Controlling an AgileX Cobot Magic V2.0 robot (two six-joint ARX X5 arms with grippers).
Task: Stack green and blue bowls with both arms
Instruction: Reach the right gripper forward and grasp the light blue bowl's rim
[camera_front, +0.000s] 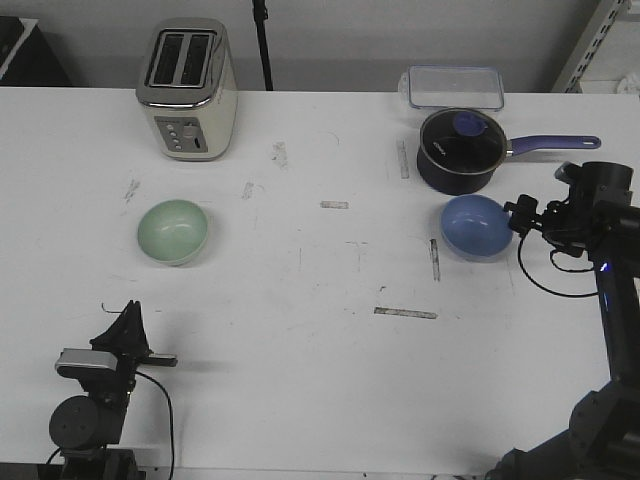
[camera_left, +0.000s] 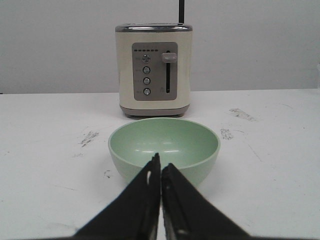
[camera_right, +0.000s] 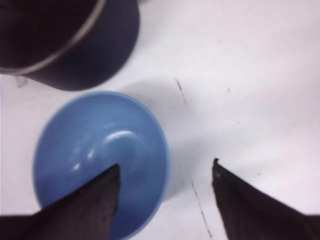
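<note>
The pale green bowl (camera_front: 173, 231) sits upright on the table's left side; it also shows in the left wrist view (camera_left: 164, 147). My left gripper (camera_front: 128, 318) is shut and empty near the front edge, a short way before that bowl, its tips (camera_left: 161, 165) pointing at the near rim. The blue bowl (camera_front: 475, 225) sits upright at the right, in front of the saucepan; it also shows in the right wrist view (camera_right: 100, 160). My right gripper (camera_front: 520, 215) is open just above the blue bowl's right rim (camera_right: 166, 170), one finger (camera_right: 95, 200) over the inside, the other (camera_right: 240, 200) over the table outside.
A dark saucepan (camera_front: 459, 150) with a purple handle stands right behind the blue bowl (camera_right: 65, 40). A cream toaster (camera_front: 186, 90) stands at the back left (camera_left: 154, 70). A clear lidded box (camera_front: 454, 87) lies at the back right. The white table (camera_front: 320, 300) bears scuff marks.
</note>
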